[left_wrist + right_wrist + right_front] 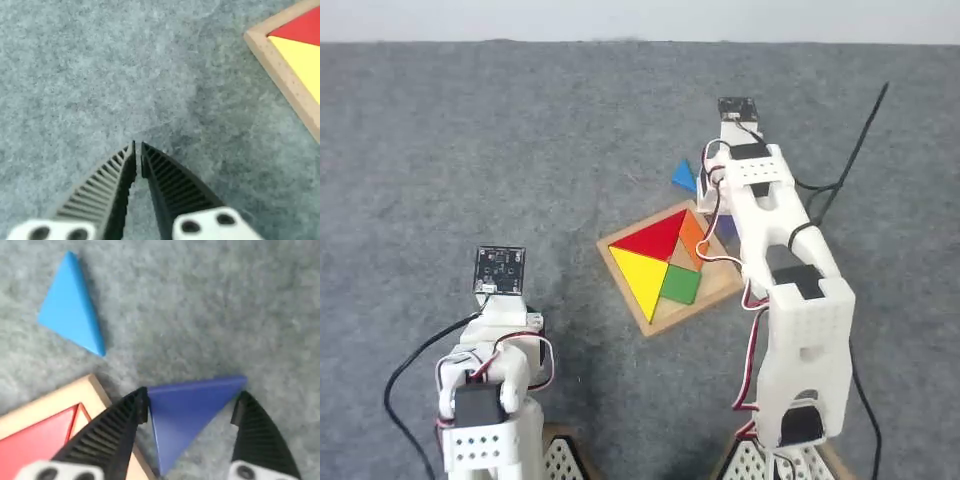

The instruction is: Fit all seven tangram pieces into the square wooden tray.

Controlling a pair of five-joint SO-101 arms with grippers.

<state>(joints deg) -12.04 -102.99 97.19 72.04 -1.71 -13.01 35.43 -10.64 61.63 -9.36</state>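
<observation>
Grey felt point(470, 150) under square wooden tray point(280, 70)

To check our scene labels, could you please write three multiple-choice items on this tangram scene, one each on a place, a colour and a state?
1. Relative to the tray, the light blue triangle lies: A inside it; B outside it, on the mat; C under it.
2. The square piece in the tray is: A green; B purple; C white.
3. The left end effector is: A open around a piece; B shut and empty; C gripping the tray.
Answers: B, it rests on grey mat past the rim; A, it shows green beside the yellow triangle; B, its fingers meet over bare mat.
</observation>
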